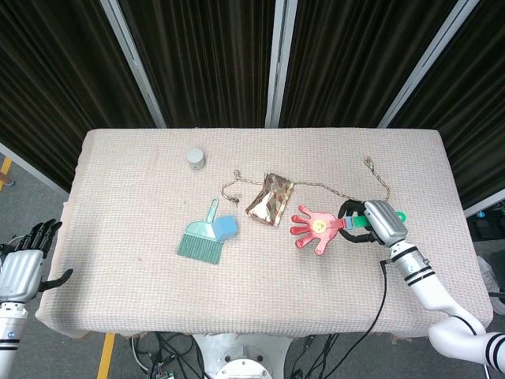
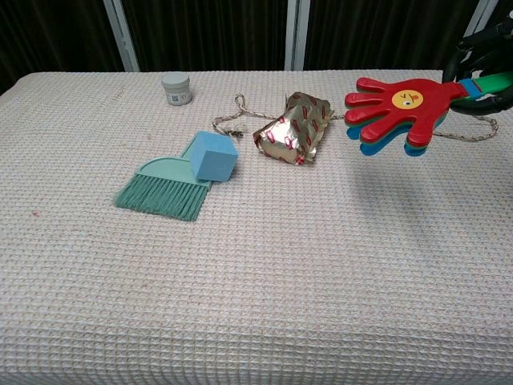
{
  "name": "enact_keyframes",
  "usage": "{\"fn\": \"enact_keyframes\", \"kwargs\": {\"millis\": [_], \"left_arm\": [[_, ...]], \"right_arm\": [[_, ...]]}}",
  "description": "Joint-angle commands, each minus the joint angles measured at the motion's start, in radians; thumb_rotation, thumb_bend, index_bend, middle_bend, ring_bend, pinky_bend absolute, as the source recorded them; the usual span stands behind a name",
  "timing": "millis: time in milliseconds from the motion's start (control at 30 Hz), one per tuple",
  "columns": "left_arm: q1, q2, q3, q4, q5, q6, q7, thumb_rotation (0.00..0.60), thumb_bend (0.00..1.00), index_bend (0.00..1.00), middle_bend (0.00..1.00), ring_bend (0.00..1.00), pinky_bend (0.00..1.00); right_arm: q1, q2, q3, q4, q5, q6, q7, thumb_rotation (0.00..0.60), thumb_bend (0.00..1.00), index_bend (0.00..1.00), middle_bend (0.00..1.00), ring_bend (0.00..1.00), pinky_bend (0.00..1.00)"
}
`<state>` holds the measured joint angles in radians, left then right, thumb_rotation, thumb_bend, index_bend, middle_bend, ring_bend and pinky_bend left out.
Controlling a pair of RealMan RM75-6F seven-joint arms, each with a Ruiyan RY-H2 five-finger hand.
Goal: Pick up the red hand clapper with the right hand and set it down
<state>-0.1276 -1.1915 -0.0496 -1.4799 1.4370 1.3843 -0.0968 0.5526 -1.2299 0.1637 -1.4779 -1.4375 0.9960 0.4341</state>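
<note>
The red hand clapper has a red palm with a yellow face, blue and green layers beneath, and a green handle. My right hand grips that handle at the table's right side, and the clapper hangs flat above the cloth, casting a shadow below it in the chest view. The clapper's fingers point left toward the foil bag. My left hand hangs off the table's left edge with its fingers apart and nothing in it.
A teal brush with a blue cube on it lies left of centre. A small grey jar stands at the back. A rope runs from the foil bag toward the right.
</note>
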Motion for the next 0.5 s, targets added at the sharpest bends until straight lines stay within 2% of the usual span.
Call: {"fn": "enact_keyframes", "kwargs": {"millis": [33, 100, 200, 333, 500], "left_arm": [[-0.001, 0.000, 0.000, -0.001, 0.001, 0.000, 0.001, 0.600, 0.21, 0.07, 0.03, 0.00, 0.17], [-0.002, 0.001, -0.001, -0.001, 0.002, 0.001, 0.001, 0.600, 0.21, 0.07, 0.03, 0.00, 0.17], [-0.001, 0.002, -0.002, -0.001, 0.004, 0.007, 0.001, 0.600, 0.21, 0.07, 0.03, 0.00, 0.17], [0.001, -0.001, -0.006, 0.005, 0.011, 0.024, 0.000, 0.600, 0.21, 0.07, 0.03, 0.00, 0.16], [0.002, -0.004, -0.007, 0.007, 0.019, 0.035, 0.003, 0.600, 0.21, 0.07, 0.03, 0.00, 0.16]], "right_arm": [[-0.020, 0.039, 0.059, -0.148, 0.119, -0.047, 0.187, 0.600, 0.57, 0.90, 0.80, 0.90, 1.00], [-0.039, 0.051, 0.069, -0.152, 0.068, -0.043, 0.429, 0.600, 0.57, 0.90, 0.80, 0.90, 1.00], [-0.058, 0.060, 0.071, -0.118, -0.010, -0.008, 0.711, 0.600, 0.57, 0.90, 0.80, 0.90, 1.00], [-0.077, 0.063, 0.064, -0.079, -0.078, 0.056, 1.011, 0.600, 0.57, 0.90, 0.80, 0.90, 1.00], [-0.096, 0.061, 0.053, -0.040, -0.117, 0.126, 1.490, 0.600, 0.57, 0.91, 0.80, 0.90, 1.00]]}}
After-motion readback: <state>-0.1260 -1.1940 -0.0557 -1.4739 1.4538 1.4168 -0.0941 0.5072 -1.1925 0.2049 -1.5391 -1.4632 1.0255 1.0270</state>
